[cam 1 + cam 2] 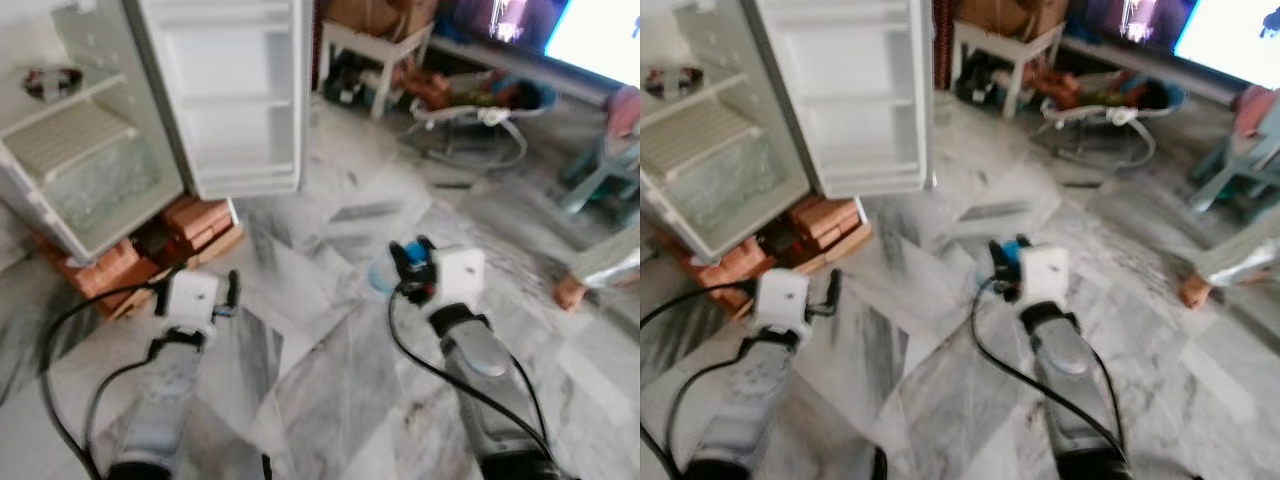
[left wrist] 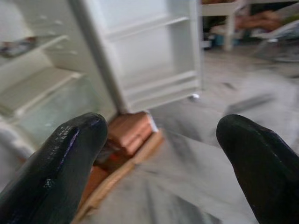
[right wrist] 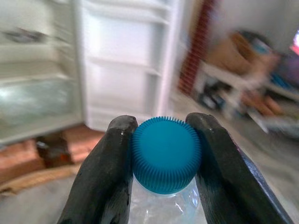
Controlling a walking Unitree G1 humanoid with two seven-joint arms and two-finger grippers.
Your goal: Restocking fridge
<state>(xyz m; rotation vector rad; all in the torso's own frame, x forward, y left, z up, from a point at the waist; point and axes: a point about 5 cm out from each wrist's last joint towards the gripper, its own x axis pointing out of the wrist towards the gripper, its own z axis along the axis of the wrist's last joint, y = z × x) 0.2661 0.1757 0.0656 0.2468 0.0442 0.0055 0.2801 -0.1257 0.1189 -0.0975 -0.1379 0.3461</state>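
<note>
A white fridge point(image 1: 95, 150) stands open at the far left, its door point(image 1: 235, 95) swung wide with bare door racks. A dark round item point(image 1: 52, 80) lies on an upper shelf. My right gripper point(image 3: 163, 158) is shut on a clear plastic bottle with a blue ribbed cap point(image 3: 166, 154); it is held out over the marble floor, right of the fridge, the bottle point(image 1: 385, 275) hanging below the fingers. My left gripper point(image 2: 163, 154) is open with nothing between its fingers point(image 2: 60, 163), low and pointing toward the fridge's base.
The fridge rests on red bricks and a wooden board point(image 1: 180, 235). A white side table point(image 1: 375, 45), a baby bouncer point(image 1: 470, 110) and a TV point(image 1: 595, 35) stand at the back. A person's foot point(image 1: 572, 292) rests on the floor at the right.
</note>
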